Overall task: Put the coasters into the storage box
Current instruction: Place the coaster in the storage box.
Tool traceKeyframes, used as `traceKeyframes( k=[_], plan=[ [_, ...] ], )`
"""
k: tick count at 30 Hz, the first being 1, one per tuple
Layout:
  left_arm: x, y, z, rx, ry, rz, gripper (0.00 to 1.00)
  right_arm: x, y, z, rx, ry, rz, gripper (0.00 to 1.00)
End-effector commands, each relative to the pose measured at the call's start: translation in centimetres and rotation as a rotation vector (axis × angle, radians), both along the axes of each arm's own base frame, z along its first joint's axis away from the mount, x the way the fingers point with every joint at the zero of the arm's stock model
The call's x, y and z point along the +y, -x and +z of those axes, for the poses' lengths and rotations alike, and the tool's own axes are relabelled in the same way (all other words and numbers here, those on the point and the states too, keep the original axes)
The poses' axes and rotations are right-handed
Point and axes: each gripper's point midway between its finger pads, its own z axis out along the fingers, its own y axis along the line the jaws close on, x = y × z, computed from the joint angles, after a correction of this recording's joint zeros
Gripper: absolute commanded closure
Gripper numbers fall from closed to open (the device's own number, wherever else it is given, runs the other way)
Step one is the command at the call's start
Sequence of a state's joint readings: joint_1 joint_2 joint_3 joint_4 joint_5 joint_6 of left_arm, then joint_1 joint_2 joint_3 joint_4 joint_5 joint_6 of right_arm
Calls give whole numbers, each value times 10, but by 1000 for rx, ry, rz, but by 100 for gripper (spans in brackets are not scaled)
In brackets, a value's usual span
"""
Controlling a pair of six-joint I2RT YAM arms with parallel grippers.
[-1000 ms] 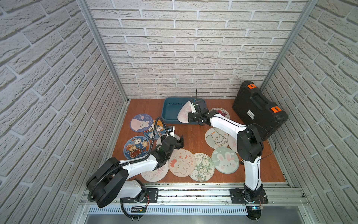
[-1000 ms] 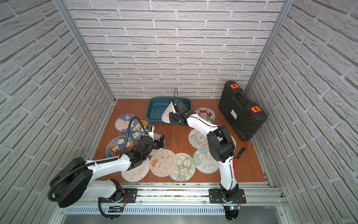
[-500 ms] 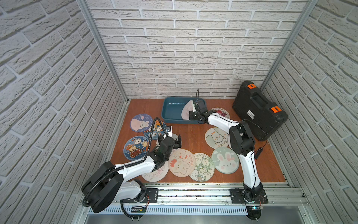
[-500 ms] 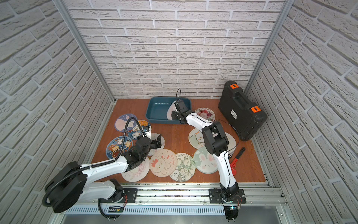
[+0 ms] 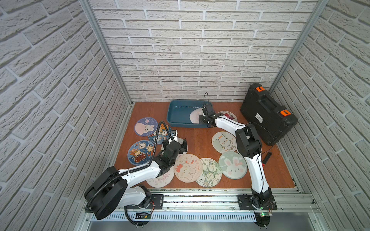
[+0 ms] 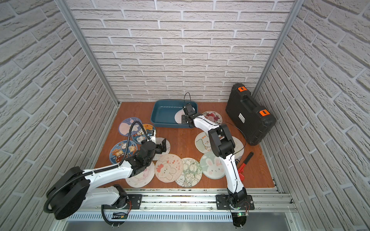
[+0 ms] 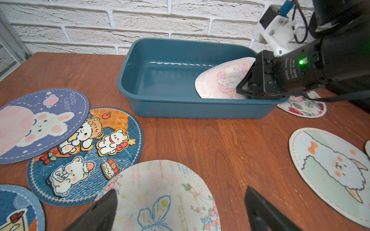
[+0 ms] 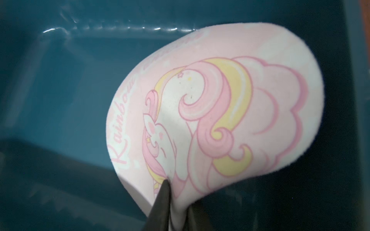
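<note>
Placement: my right pincer (image 8: 177, 197) gripped the unicorn coaster (image 8: 220, 110) inside the storage box (image 7: 200, 109); I judged release due; left pincer (image 7: 180, 191) gaped empty.

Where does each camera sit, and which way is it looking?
Both top views: high over the robot's side, looking down on table, coasters, storage box, black case; left arm and right arm show whole.
Left wrist: low behind the open left tool, facing the storage box and brick wall; its fingers and the right tool show.
Right wrist: looking into the box, close on the unicorn coaster; only its fingertips show.
Shared: all views show the unicorn coaster in the box.
</note>
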State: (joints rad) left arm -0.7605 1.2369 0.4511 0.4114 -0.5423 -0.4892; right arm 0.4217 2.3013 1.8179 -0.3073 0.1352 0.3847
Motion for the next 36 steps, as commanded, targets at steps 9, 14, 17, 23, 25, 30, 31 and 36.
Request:
traceKeyframes(
  k=[9, 14, 17, 23, 25, 30, 31, 36],
  plan=[
    [9, -4, -1, -4, -1, 60, 2, -16, 8, 40, -66, 74, -9, 39],
    [15, -4, -3, 10, 0, 91, 2, -12, 13, 67, -104, 48, 31, 38],
    [20, -5, -4, 17, 16, 115, 2, -3, 19, 82, -120, 16, 97, 38],
    [30, -3, -7, 40, 36, 157, 2, 14, 42, 101, -109, -71, 206, 38],
    [37, -1, -10, 52, 39, 189, 2, 20, 53, 99, -98, -86, 242, 38],
    [55, 7, -20, 118, 35, 261, 2, 37, 93, 114, -100, -125, 354, 38],
    [59, 10, -22, 130, 31, 281, 2, 40, 100, 113, -90, -132, 373, 39],
    [74, 24, -32, 186, 45, 342, 2, 59, 148, 107, -46, -153, 499, 41]
  ],
)
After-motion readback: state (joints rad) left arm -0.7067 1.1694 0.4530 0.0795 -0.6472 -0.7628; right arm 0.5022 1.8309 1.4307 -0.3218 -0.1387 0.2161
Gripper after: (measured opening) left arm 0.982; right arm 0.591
